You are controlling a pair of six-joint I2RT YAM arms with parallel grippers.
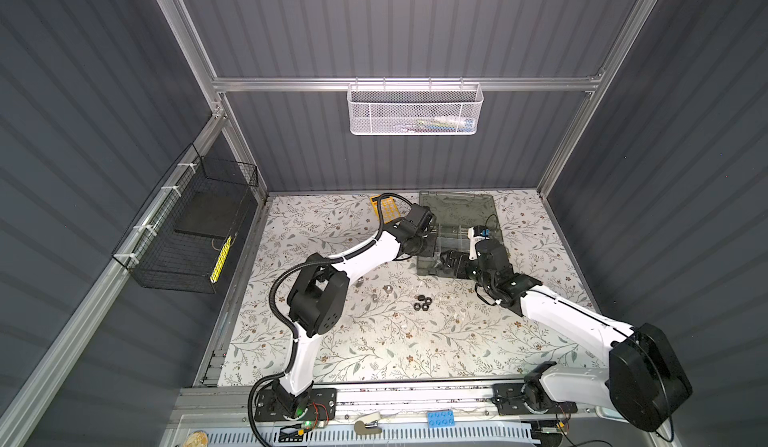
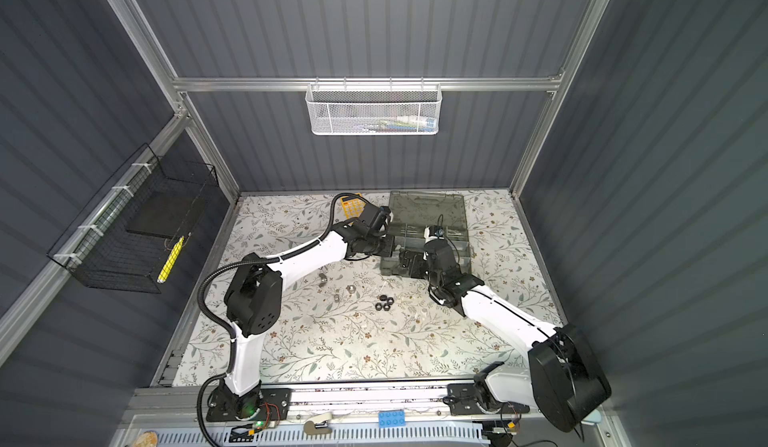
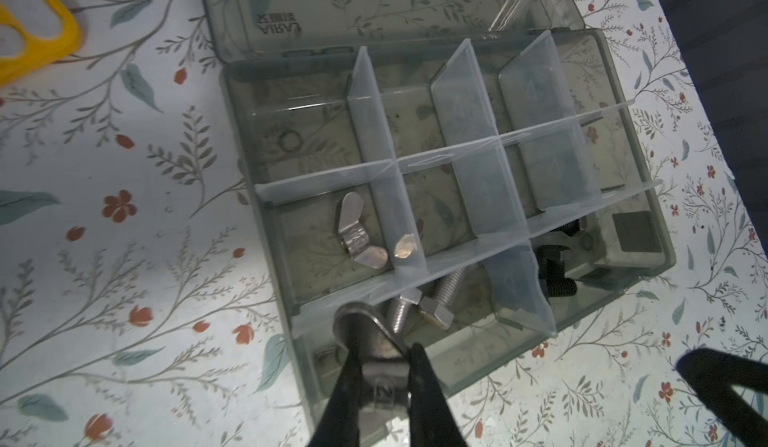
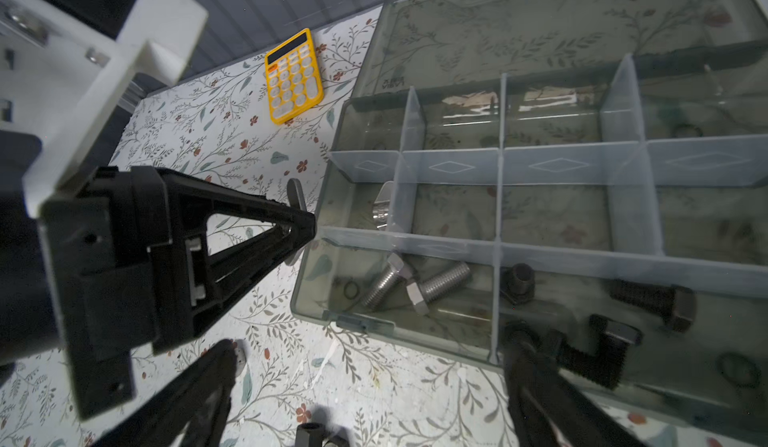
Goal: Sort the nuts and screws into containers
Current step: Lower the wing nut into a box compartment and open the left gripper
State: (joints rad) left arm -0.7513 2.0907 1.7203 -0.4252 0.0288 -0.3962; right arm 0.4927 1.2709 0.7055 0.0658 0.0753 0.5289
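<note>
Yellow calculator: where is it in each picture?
Top view: yellow calculator at the table's far edge.
Top view: same place.
Left wrist: only a yellow corner, cut off.
Right wrist: whole, keys visible.
Shared landmark: grey organizer box's open lid, beside it.

**Left arm** (image 1: pixel 370 253): white shell links and black joint housings. A black corrugated conduit (image 1: pixel 273 299) runs from base to wrist. The black base plate (image 1: pixel 324 399) carries bolt heads, a green indicator light and thin red and black wires.

**Right arm** (image 1: pixel 569 316): matching white links with a thin dark seam. It has a large rounded black joint housing (image 1: pixel 648 378), slim black cable loops, and a white wrist bracket (image 1: pixel 473 239) with a blue detail.

**Left fingers** (image 4: pixel 249 208): black plastic in a triangular open-truss form, tapering to narrow tips. They sit on a black block mount with small screw holes.

**Right fingers** (image 4: pixel 536 386): same pattern, black.
</note>
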